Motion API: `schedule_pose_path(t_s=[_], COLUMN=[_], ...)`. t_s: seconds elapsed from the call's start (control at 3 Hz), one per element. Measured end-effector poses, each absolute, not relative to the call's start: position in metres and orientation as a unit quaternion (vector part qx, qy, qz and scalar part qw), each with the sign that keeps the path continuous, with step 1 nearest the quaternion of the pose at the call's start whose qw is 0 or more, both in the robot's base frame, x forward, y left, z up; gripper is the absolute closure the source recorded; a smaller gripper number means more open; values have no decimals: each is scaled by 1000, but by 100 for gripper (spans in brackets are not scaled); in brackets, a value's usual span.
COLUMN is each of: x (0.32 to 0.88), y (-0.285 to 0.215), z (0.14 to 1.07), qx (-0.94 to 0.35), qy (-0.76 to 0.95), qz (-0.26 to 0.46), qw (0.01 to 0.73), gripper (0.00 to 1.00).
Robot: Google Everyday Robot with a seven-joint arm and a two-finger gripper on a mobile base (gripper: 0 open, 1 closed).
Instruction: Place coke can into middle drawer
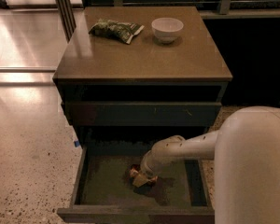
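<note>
The middle drawer (105,183) is pulled out at the bottom of the cabinet, with a dull olive-grey floor and low dark walls. My gripper (141,177) reaches down into it from the right on the pale arm (186,148) and sits low over the drawer floor, near its middle. The coke can (132,172) shows only as small red patches at the gripper's tip, right against it and on or just above the floor. The gripper hides most of the can.
A green foil snack bag (115,29) and a white bowl (167,29) lie at the back of the cabinet top (140,59). A closed dark drawer front (140,113) is above the open drawer. My white body (254,167) fills the lower right. Polished floor (28,125) lies to the left.
</note>
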State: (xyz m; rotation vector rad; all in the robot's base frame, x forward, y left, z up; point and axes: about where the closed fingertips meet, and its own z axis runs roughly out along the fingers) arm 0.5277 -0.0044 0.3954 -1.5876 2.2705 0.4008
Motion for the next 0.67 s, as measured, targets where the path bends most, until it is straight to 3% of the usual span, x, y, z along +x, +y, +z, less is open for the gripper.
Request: schedule_pose_path(t_s=[0.67], x=[528], y=[-4], z=[395], qx=[-559], qy=[799], qz=[141], qw=[170], gripper=[0])
